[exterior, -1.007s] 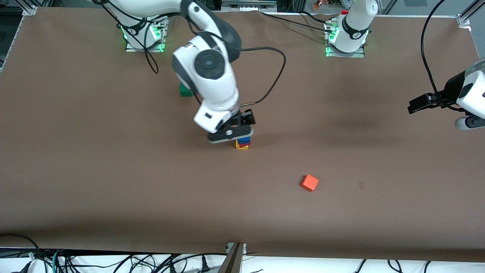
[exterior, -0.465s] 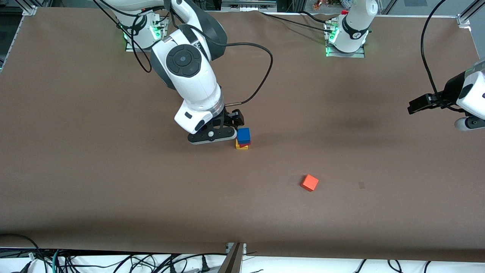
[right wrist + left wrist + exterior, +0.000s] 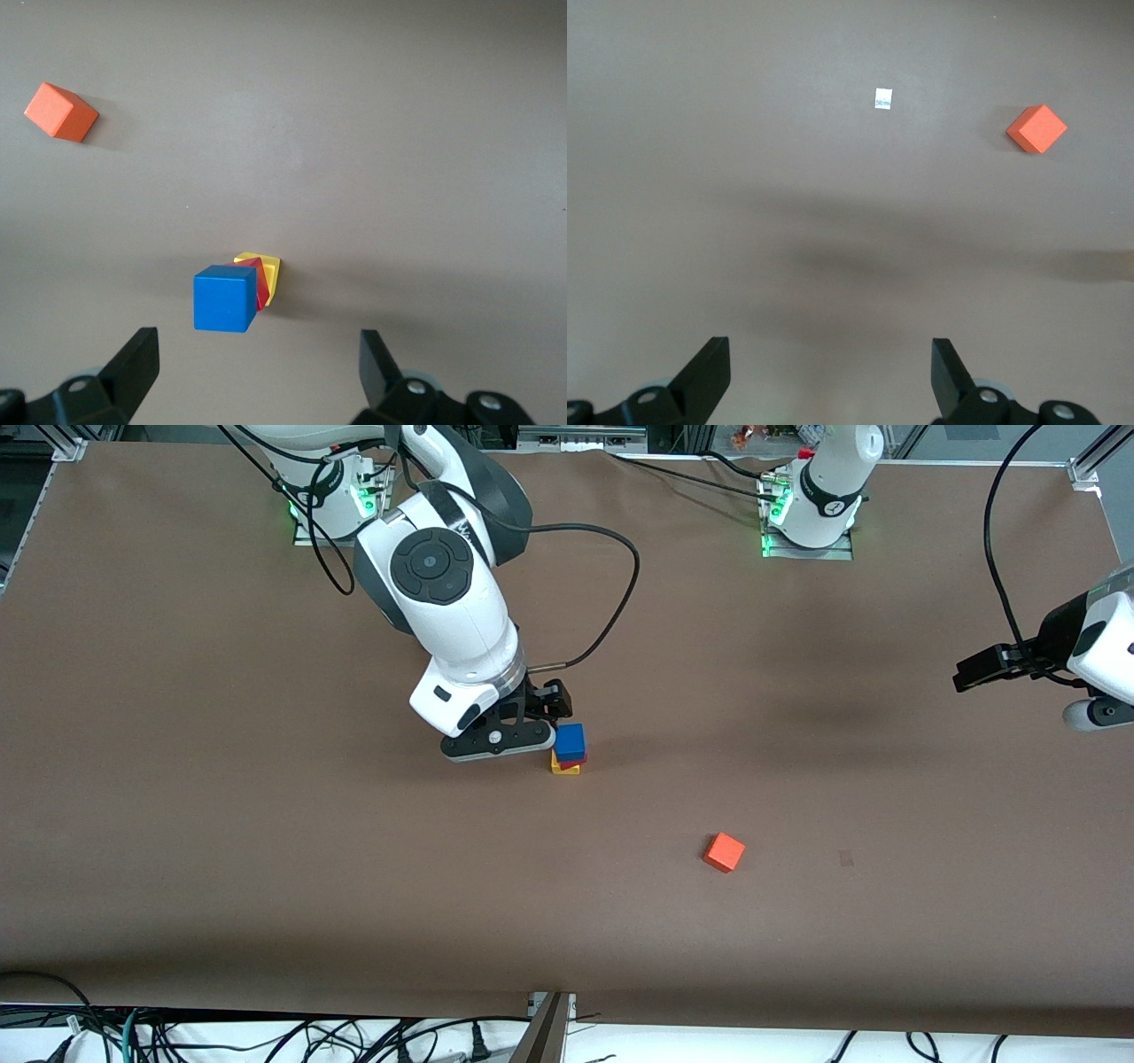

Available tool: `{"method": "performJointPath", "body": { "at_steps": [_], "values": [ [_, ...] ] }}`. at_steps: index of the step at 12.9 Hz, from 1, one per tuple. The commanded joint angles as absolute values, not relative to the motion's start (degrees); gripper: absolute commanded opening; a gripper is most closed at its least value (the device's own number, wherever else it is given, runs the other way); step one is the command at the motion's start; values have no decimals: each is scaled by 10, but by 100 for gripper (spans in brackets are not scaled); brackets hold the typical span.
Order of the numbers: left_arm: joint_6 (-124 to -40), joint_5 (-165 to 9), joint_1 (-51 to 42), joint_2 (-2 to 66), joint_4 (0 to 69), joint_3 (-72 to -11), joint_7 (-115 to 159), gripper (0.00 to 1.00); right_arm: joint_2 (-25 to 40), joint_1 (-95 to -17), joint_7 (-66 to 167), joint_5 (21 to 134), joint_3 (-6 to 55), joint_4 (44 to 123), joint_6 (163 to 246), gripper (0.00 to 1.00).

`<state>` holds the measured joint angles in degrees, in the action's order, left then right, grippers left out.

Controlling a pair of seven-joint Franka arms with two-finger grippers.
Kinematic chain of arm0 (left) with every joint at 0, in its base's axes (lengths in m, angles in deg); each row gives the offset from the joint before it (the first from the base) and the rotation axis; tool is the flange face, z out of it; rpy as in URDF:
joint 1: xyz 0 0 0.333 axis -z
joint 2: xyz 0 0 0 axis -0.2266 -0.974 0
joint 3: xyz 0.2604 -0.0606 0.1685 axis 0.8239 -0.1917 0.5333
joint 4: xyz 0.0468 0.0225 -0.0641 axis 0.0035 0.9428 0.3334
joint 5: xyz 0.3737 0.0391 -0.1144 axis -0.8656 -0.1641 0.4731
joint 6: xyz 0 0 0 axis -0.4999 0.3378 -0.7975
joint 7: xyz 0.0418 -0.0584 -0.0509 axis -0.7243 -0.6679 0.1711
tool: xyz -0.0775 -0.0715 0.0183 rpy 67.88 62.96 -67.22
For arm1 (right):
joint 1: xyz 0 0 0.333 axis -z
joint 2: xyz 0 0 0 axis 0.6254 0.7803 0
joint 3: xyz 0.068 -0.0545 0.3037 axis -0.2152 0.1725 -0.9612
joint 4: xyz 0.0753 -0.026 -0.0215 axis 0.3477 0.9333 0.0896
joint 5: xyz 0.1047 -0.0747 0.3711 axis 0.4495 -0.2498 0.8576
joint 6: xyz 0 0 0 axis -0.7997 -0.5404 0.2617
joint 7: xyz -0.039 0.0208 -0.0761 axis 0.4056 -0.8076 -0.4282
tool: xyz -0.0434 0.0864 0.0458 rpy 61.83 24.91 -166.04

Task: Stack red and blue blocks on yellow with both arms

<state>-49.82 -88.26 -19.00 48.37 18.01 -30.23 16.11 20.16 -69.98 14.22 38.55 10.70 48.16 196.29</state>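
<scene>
Blue block (image 3: 570, 741) tops stack, brown table (image 3: 266, 850) around.

Blue block (image 3: 570, 741) hides most of red block (image 3: 574, 763).

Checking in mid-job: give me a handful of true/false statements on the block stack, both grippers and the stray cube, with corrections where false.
1. The blue block sits on top of the stack. True.
2. The yellow block is in the middle of the stack. False: it is at the bottom, with the red block between it and the blue one.
3. The right gripper is shut on the blue block. False: it is open beside the stack, holding nothing.
4. The left gripper is open, at the left arm's end of the table. True.
5. The orange-red cube rests against the stack. False: it lies apart, nearer the front camera.
</scene>
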Motion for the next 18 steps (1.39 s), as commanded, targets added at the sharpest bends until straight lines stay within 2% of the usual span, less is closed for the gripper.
{"method": "performJointPath", "body": {
  "at_steps": [1, 4, 8, 13, 16, 18],
  "values": [
    [-493, -876, -191, 476, 163, -303, 173, 100, 193, -699, 141, 391, 97, 484, 1955, 100],
    [-493, -876, -191, 476, 163, -303, 173, 100, 193, -698, 141, 392, 96, 484, 1949, 100],
    [-493, -876, -191, 476, 163, -303, 173, 100, 172, -692, 177, 390, 107, 484, 1895, 100],
    [-493, -876, -191, 476, 163, -303, 173, 100, 123, -614, 210, 394, 122, 485, 1855, 100],
    [-493, -876, -191, 476, 163, -303, 173, 100, 92, -577, 216, 425, 133, 489, 1785, 100],
    [-493, -876, -191, 476, 163, -303, 173, 100, 63, -573, 260, 436, 168, 509, 1744, 100]
  ]
}}
